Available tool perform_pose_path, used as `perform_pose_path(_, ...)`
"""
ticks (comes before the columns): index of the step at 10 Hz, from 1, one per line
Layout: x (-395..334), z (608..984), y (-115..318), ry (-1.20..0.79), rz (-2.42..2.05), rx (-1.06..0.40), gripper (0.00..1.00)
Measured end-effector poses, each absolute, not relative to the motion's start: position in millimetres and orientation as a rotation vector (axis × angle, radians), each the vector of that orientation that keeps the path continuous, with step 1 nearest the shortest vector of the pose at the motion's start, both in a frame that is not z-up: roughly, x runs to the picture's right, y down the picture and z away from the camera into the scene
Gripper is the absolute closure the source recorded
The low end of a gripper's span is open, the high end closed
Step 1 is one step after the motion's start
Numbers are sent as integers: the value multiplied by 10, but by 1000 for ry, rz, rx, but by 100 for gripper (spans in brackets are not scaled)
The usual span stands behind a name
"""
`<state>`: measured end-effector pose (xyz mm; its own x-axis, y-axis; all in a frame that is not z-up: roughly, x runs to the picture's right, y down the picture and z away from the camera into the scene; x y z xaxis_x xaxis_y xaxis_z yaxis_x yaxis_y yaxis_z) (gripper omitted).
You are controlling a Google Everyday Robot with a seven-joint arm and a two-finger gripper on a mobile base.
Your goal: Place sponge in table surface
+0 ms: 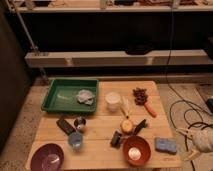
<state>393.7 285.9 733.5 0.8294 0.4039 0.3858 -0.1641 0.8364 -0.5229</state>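
Observation:
The blue sponge lies flat on the wooden table, at its front right corner, just right of an orange bowl. My gripper is pale and hangs off the table's right edge, a short way right of the sponge and apart from it. It holds nothing that I can see.
A green tray holding a crumpled cloth sits at the back left. Also on the table are a white cup, a brown cluster, a carrot, a yellow fruit, a blue cup and a purple bowl. Cables lie on the floor to the right.

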Motion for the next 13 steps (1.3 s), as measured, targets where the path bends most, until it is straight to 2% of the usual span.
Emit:
perform_pose_path(5,3876,7616,2992,-509,342,-549,20)
perform_pose_path(10,3788,7718,3010,-536,370,-579,22)
perform_pose_path(13,3725,7751,3000,-557,376,-594,50)
